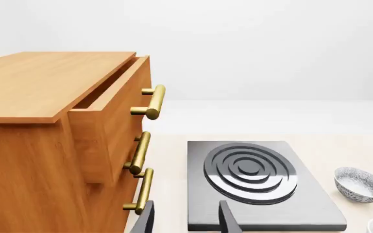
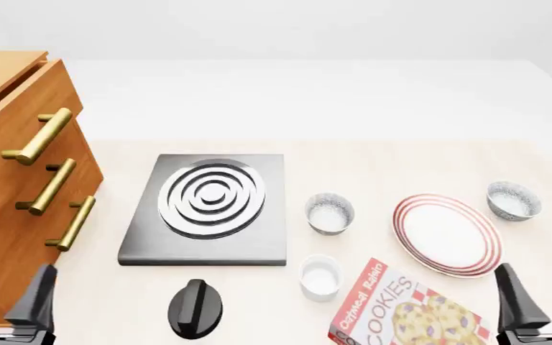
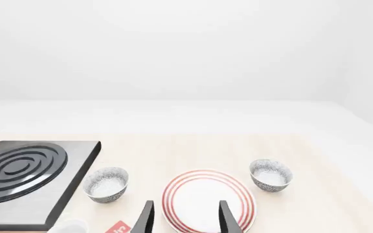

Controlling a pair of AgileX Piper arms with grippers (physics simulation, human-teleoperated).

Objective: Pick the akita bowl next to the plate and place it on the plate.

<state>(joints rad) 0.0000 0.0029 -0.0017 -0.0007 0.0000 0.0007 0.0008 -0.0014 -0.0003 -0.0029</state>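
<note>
The plate (image 2: 447, 234), white with red rings, lies on the table's right side. Two speckled akita bowls flank it. One akita bowl (image 2: 514, 200) sits just off the plate's far right rim. The other bowl (image 2: 330, 213) stands a little farther off, between the plate and the stove. The right wrist view shows the plate (image 3: 207, 194) with a bowl on either side (image 3: 271, 174) (image 3: 107, 183). My right gripper (image 2: 540, 289) (image 3: 185, 218) hangs open and empty near the table's front edge, short of the plate. My left gripper (image 2: 8, 289) (image 1: 186, 221) is open and empty at the front left.
A grey stove plate (image 2: 209, 208) with silver rings lies left of centre, with a black knob (image 2: 195, 307) in front of it. A plain white cup (image 2: 320, 277) and a cookie box (image 2: 401, 310) sit near the front. A wooden drawer cabinet (image 2: 17, 180) with brass handles stands left.
</note>
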